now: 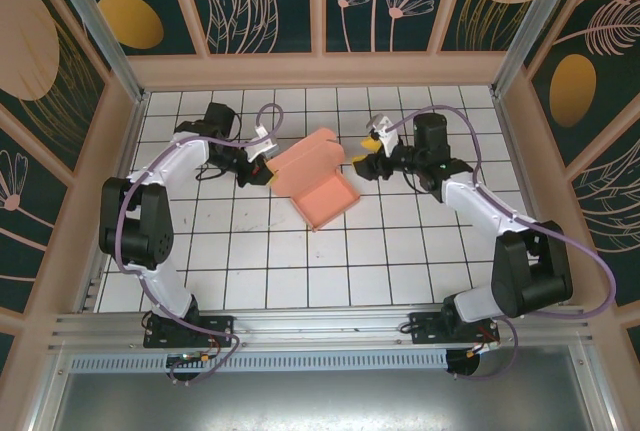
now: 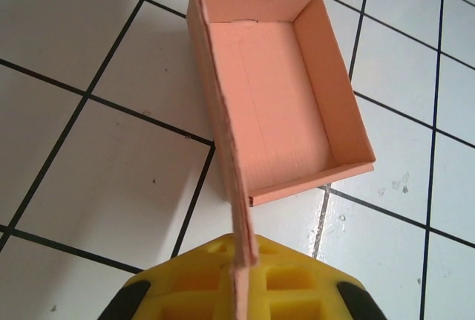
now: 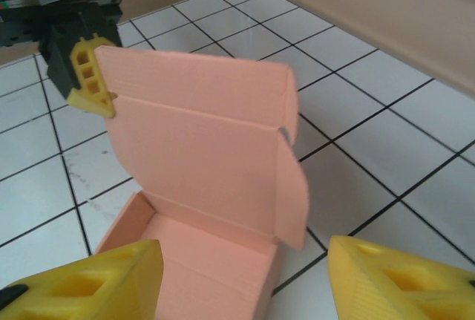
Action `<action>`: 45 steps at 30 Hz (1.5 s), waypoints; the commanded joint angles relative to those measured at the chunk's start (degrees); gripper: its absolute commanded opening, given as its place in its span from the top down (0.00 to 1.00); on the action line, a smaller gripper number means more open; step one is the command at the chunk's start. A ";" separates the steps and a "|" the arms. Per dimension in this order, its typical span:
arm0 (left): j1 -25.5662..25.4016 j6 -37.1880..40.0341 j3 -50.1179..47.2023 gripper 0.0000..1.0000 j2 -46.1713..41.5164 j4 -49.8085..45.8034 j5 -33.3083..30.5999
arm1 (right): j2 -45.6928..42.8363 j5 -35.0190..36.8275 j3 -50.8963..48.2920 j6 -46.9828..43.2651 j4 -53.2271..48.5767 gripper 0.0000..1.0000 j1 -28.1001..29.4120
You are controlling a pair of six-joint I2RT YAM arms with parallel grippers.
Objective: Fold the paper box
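Between left fingers (image 2: 304, 262), paper box (image 2: 282, 97) lid

White arms (image 1: 172, 166) with black joints trail purple cables (image 1: 605, 271) and end in yellow latticed fingers (image 3: 104, 279).

Overhead and both close wrist views share paper box (image 1: 325, 199).

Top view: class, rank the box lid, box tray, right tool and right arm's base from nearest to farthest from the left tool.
1. Box lid, pinched in the left tool.
2. Box tray, mid-table, just beyond the lid.
3. Right tool, across the box.
4. Right arm's base, near bottom edge.
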 commanded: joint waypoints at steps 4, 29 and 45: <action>-0.98 -0.52 0.53 1.00 -2.30 -4.64 -2.62 | 1.95 2.68 6.79 -7.73 -9.89 0.41 0.49; -2.17 -1.38 -0.61 1.00 -3.27 -4.29 -8.46 | 34.69 8.21 48.16 -30.43 -47.98 0.59 7.22; -2.14 -1.22 -0.17 1.00 -2.57 -3.96 -7.89 | 38.03 6.20 52.44 -32.54 -56.94 0.93 7.64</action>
